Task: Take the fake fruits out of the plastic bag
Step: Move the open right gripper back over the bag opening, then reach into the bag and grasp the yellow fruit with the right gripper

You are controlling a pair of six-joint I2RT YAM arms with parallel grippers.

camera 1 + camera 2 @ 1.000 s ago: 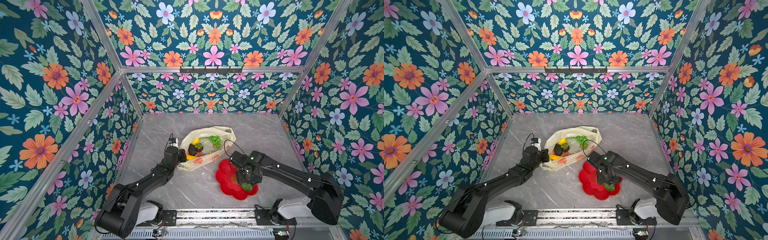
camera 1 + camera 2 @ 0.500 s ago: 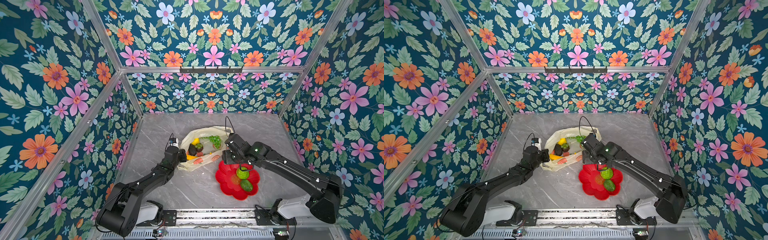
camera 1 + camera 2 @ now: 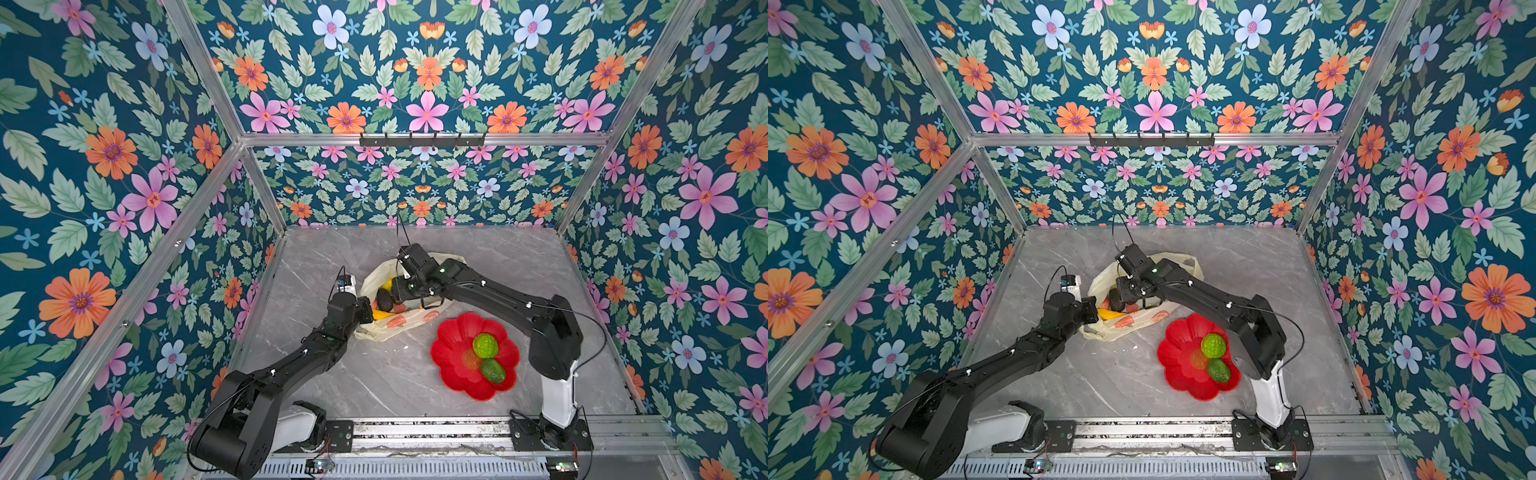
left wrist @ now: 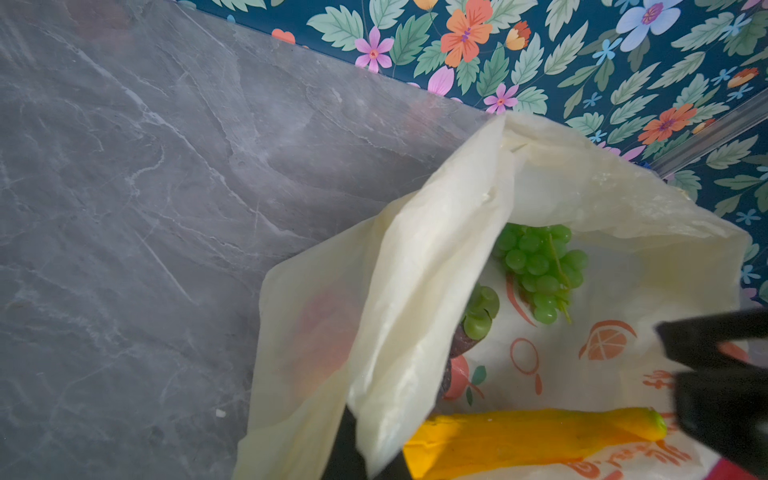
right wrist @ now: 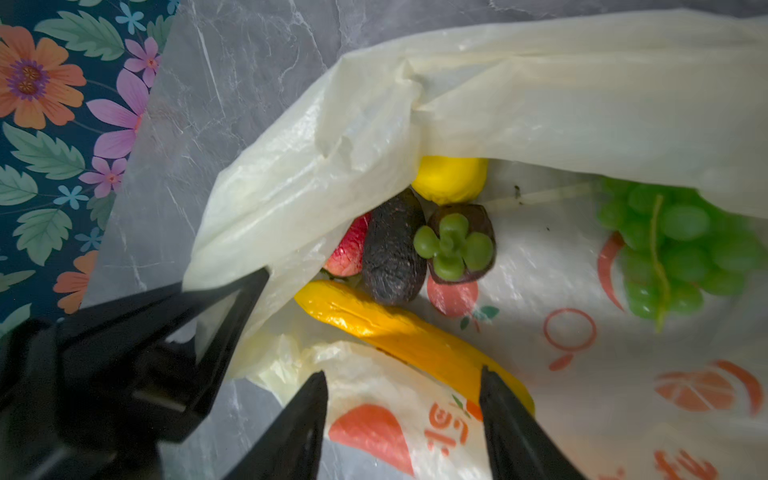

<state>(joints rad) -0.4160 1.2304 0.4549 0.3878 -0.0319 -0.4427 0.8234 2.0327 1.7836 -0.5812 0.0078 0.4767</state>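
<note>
Plastic bag (image 5: pixel 540 104) clenched in left end effector (image 3: pixel 365 312), right end effector (image 5: pixel 404 374) parted above banana (image 5: pixel 395 328)

bag (image 5: pixel 540 104) hides grapes (image 5: pixel 681 249) partly, perhaps strawberry (image 5: pixel 347 249) too

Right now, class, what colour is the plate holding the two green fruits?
Red: the plate is plain glossy red, best seen in a top view.

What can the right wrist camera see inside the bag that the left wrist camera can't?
Only the right wrist view shows the yellow lemon and, clearly, the dark avocado. Only the left wrist view shows a metal frame bar on the wall. Both show the green grapes, the banana and the plastic bag.
</note>
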